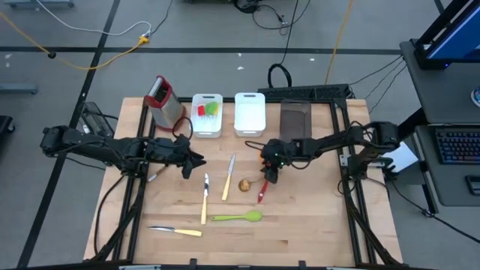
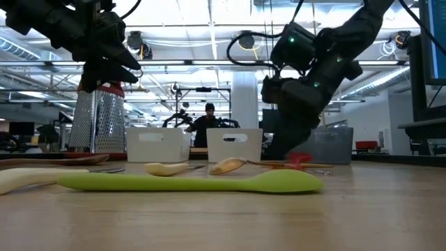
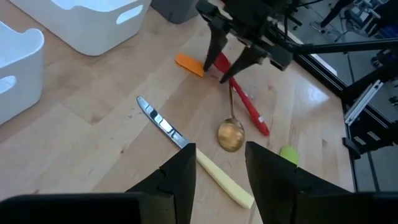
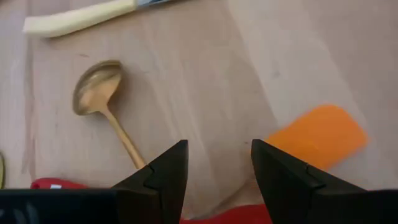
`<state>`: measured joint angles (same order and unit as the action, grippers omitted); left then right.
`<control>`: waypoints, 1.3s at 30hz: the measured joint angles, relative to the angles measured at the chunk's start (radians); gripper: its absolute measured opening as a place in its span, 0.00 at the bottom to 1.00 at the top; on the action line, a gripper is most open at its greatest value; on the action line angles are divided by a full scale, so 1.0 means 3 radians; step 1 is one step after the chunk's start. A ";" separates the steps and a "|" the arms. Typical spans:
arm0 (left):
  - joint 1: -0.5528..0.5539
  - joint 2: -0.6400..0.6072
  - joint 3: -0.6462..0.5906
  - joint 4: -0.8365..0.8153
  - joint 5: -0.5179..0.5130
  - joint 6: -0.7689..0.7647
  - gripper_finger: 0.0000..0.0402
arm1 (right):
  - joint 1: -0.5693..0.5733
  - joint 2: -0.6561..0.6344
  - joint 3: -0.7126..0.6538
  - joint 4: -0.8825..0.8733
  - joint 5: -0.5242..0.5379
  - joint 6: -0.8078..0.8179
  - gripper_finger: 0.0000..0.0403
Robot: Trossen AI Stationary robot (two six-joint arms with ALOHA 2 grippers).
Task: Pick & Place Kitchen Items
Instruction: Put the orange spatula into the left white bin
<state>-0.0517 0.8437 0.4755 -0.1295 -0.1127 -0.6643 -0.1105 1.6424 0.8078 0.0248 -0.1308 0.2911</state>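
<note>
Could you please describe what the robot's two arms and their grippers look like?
Both arms are dark, jointed and slim, with black cables along them. The right gripper has two tapered black fingers and a small green light glows on its wrist; the left gripper has matching wedge-shaped black fingers.

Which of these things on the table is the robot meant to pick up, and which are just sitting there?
For the job:
green spoon
red spatula
orange spatula
gold-coloured spoon
three cream-handled knives
red and green utensils already in the left white bin

Just there:
box grater
empty white bin
dark bin
</note>
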 joint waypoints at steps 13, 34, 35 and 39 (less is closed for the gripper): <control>0.0000 0.0000 0.0000 -0.0003 0.0025 0.0001 0.35 | -0.0041 -0.0123 -0.0002 -0.0417 0.0022 0.0013 0.42; 0.0000 0.0000 0.0000 -0.0003 0.0024 0.0049 0.35 | -0.0176 -0.0193 -0.0001 -0.0307 0.0345 0.0004 0.47; 0.0000 0.0000 0.0000 -0.0003 0.0024 0.0051 0.35 | -0.0179 -0.0193 -0.0001 -0.0307 0.0341 0.0018 0.49; 0.0000 0.0000 0.0000 -0.0004 0.0024 0.0051 0.35 | -0.0181 -0.0193 -0.0001 -0.0303 0.0339 0.0064 0.58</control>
<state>-0.0517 0.8436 0.4755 -0.1307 -0.1055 -0.6491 -0.1646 1.5845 0.8074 -0.0660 -0.0292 0.3103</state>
